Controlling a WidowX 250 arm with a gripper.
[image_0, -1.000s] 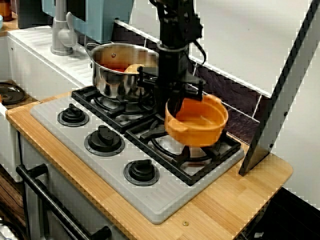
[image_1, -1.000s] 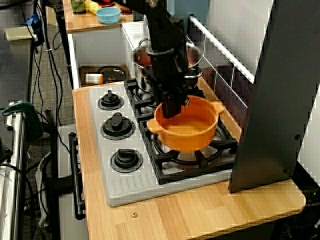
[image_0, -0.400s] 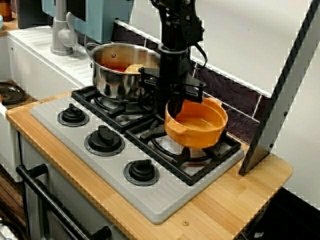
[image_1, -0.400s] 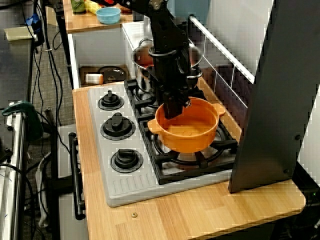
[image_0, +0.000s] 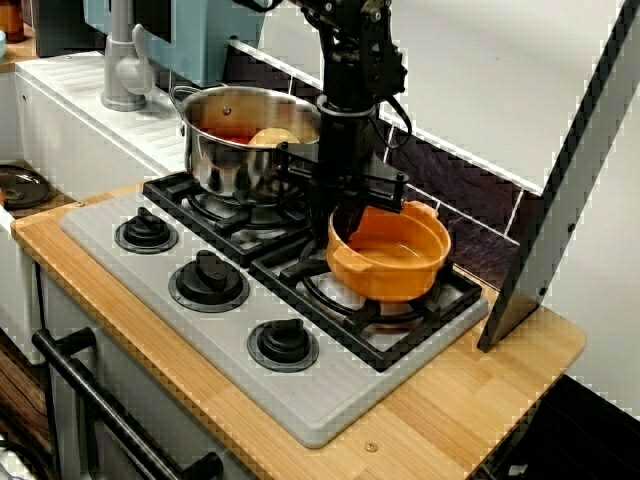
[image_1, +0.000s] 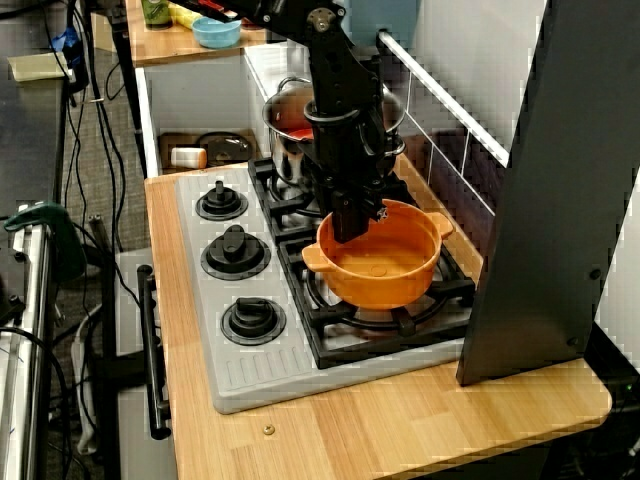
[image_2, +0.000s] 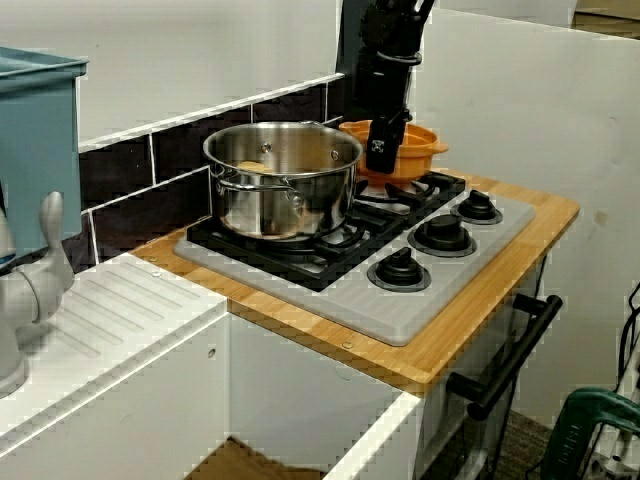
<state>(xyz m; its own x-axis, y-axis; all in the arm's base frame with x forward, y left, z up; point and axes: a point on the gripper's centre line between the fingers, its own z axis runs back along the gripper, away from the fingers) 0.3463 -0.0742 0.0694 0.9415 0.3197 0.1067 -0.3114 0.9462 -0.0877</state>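
Orange pot (image_0: 395, 262) is clamped by the gripper (image_0: 348, 224) at the rim nearest the steel pot (image_0: 238, 150), held just over the grate (image_0: 458, 293).

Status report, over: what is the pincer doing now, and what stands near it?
Pincer shut on orange pot rim. Pot low over burner grate; contact unclear. Steel pot close beside, apart.

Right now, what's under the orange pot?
A black burner grate on the grey stove top. The orange pot, gripped at its rim by the gripper, covers the burner's centre. Whether its base touches the grate cannot be told.
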